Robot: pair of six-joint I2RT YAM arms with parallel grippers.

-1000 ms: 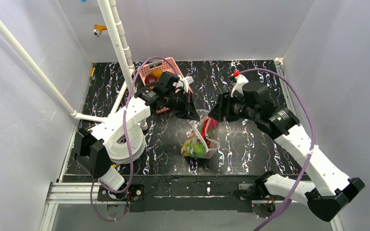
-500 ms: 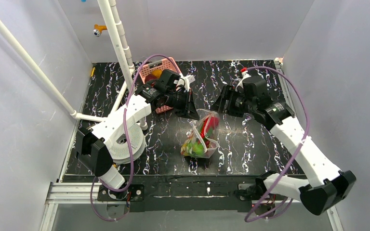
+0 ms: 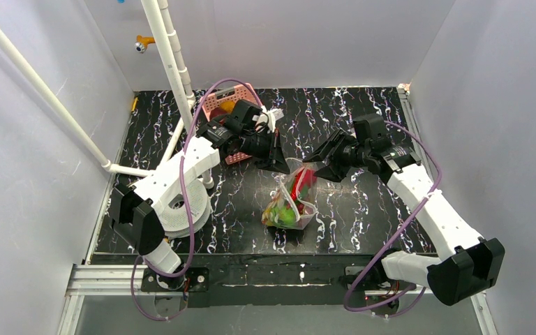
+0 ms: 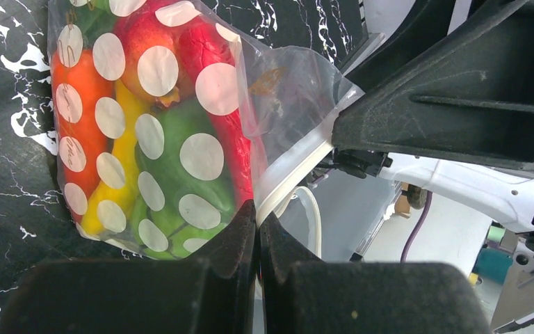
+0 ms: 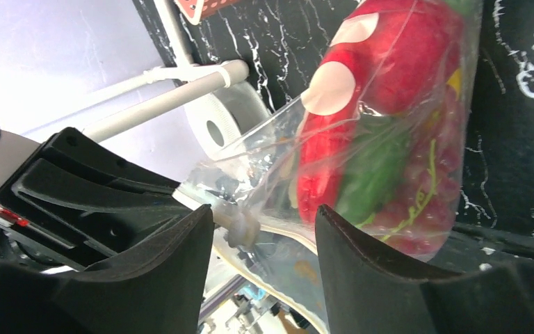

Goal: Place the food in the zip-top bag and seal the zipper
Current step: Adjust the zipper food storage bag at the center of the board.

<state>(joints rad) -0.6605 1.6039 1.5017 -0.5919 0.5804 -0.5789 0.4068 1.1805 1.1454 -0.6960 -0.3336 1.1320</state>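
The zip-top bag [image 3: 292, 199] hangs over the middle of the black table, filled with the food: red, green, orange and yellow toys [image 4: 146, 132]. My left gripper [image 4: 258, 216] is shut on the zipper [image 4: 299, 167] at the bag's mouth edge and holds the bag up; in the top view it [image 3: 279, 165] is at the bag's upper left corner. My right gripper [image 5: 264, 223] is open, its jaws on either side of the zipper strip and a small white slider [image 5: 240, 226], not touching them. In the top view it [image 3: 319, 164] is just right of the bag's top.
The pink basket [image 3: 218, 105] with a few toys stands at the back left, behind my left arm. A white tape roll [image 3: 181, 209] lies at the left. A white pipe frame [image 3: 171, 63] rises at the back left.
My right wrist has turned, so its open gripper now points left at the bag's top. My left gripper and the bag have stayed put.
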